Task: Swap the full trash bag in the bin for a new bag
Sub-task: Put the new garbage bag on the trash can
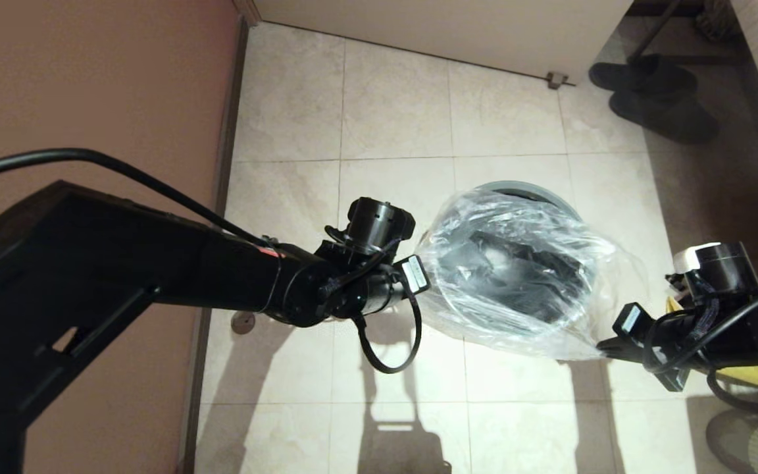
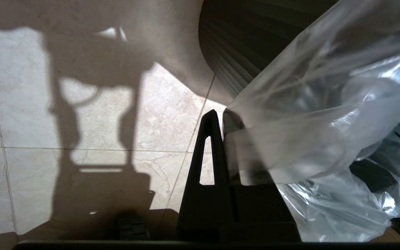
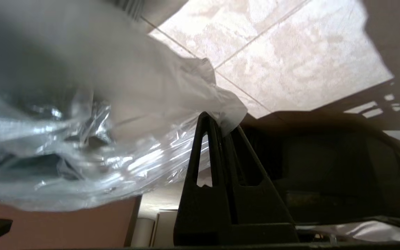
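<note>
1. One bin (image 1: 537,192) stands on the tiled floor (image 1: 392,112), only its far rim showing.
2. One new bag (image 1: 510,276) is stretched over the bin's mouth between two claws.
3. The left claw (image 2: 221,119) is clamped on the bag's left edge; the right claw (image 3: 221,121) is clamped on its right corner.
4. Open floor lies far and near; a wall (image 1: 89,85) stands on the left and two dark shoes (image 1: 655,95) lie far right.

Right hand (image 3: 221,121) pinches the new bag (image 3: 123,114).
</note>
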You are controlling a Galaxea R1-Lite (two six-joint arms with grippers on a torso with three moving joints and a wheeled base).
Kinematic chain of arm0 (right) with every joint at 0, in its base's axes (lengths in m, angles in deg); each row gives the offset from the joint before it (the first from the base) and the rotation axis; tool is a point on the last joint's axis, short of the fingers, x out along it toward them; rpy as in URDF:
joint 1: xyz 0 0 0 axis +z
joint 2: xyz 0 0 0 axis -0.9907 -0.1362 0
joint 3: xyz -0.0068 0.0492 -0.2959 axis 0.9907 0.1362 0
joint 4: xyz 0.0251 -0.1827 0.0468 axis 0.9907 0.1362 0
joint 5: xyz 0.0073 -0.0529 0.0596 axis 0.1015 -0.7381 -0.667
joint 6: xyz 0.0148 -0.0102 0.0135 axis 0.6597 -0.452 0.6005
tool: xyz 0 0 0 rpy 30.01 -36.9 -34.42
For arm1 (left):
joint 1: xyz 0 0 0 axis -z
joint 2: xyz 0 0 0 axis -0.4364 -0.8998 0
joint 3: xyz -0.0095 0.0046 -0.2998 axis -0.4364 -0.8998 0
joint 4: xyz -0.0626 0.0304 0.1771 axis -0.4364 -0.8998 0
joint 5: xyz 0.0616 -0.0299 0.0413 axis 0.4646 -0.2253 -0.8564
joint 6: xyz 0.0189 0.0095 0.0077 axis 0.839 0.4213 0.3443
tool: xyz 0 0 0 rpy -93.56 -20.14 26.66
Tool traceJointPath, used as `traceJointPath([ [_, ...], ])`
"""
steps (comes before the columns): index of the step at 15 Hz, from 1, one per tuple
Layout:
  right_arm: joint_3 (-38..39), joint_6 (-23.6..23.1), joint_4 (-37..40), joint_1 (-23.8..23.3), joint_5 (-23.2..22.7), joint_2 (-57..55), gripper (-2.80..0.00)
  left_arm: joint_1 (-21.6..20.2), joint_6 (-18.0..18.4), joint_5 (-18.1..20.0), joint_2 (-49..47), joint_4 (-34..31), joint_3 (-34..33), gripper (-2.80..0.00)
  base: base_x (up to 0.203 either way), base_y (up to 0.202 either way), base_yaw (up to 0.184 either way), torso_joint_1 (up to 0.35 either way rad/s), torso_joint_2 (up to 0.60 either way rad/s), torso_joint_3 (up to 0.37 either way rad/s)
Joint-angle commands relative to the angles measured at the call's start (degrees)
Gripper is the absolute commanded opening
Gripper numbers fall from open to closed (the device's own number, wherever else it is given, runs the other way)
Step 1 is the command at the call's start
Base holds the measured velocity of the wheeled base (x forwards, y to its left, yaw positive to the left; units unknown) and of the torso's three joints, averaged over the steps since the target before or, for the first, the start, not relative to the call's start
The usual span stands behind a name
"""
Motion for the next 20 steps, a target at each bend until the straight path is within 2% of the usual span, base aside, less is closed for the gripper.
traceJointPath([
  [1, -0.4, 0.2, -1.0, -0.6, -0.1, -3.1, -2.8, -0.6, -0.2, 0.2, -1.2, 0.1, 0.3, -2.8, 0.0, 0.0, 0.0, 0.0, 0.0, 0.0],
  [4, -0.8, -1.1, -2.9, -0.8, -0.2, -4.1, -2.8, -2.0, -0.2, 1.1, -2.6, 0.1, 1.4, -2.8, 0.0, 0.0, 0.0, 0.0, 0.0, 0.0],
  [13, -1.7, -1.3, -2.0, -0.7, -0.2, -0.7, -2.8, -1.6, 0.9, 1.2, -1.1, 0.0, 1.8, -2.8, 0.0, 0.0, 0.0, 0.0, 0.0, 0.0],
  [14, -1.8, -1.3, -1.0, -0.7, -0.2, 0.0, 0.0, -1.5, 1.0, 1.2, -0.4, 0.0, 1.7, 0.0, 0.0, 0.0, 0.0, 0.0, 0.0, 0.0],
  [20, -1.7, -1.2, 3.0, -0.7, -0.3, 5.9, 0.0, -0.8, 0.9, 1.1, 4.8, -1.8, 0.5, 0.0, 0.0, 0.0, 0.0, 0.0, 0.0, 0.0],
])
